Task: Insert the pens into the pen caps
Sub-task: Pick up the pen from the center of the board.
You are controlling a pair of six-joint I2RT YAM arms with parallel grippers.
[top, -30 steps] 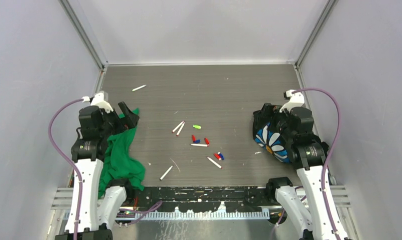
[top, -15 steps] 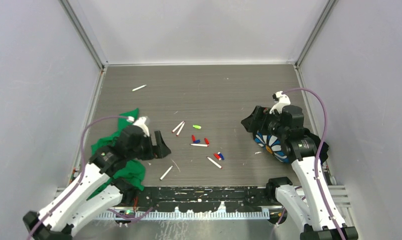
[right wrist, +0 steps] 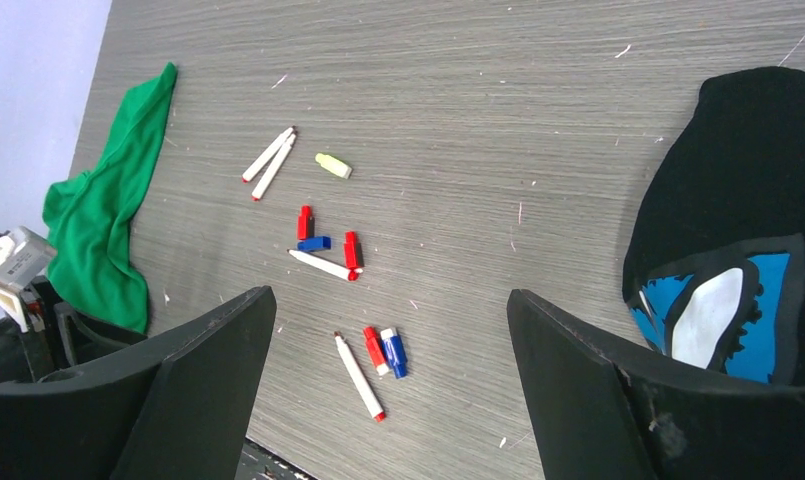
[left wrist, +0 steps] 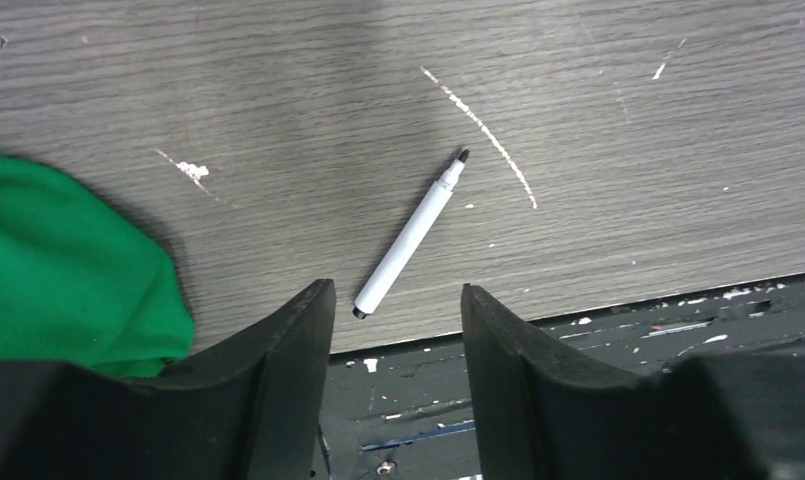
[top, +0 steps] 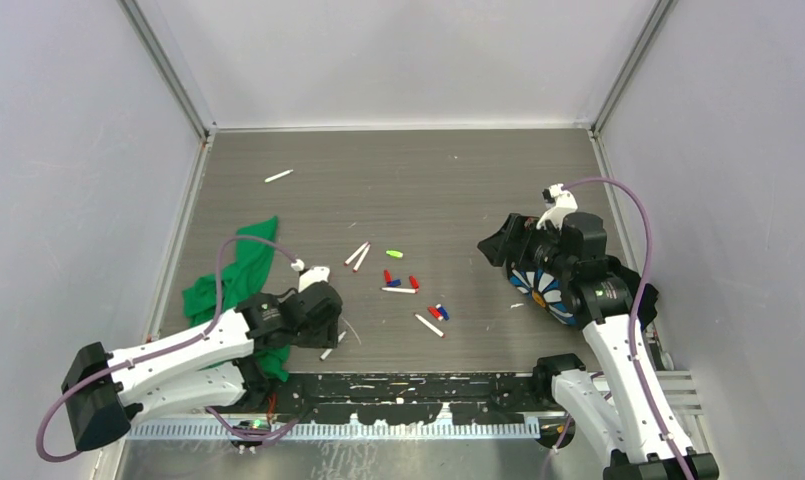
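Observation:
A white pen [left wrist: 410,235] with a dark tip lies slanted near the table's front edge. My left gripper [left wrist: 396,300] hovers right over its near end, open, with nothing between the fingers; in the top view that gripper [top: 323,320] covers part of this pen [top: 332,346]. Mid-table lie more pens [right wrist: 269,162] [right wrist: 323,265] [right wrist: 359,376] among the pen caps: lime [right wrist: 333,166], red [right wrist: 305,222], blue [right wrist: 314,243], and a red and blue pair [right wrist: 384,352]. Another pen [top: 278,176] lies far left. My right gripper [top: 493,248] hangs wide open and empty to the right of them.
A green cloth [top: 240,290] is bunched at the left, just beside my left gripper. A black pouch with a blue and white daisy print [top: 548,285] sits under my right arm. A black rail [top: 408,385] runs along the table's front edge.
My left arm swung off the green cloth, forward and right to the front edge above the lone pen, and its jaws narrowed. My right gripper shifted slightly left.

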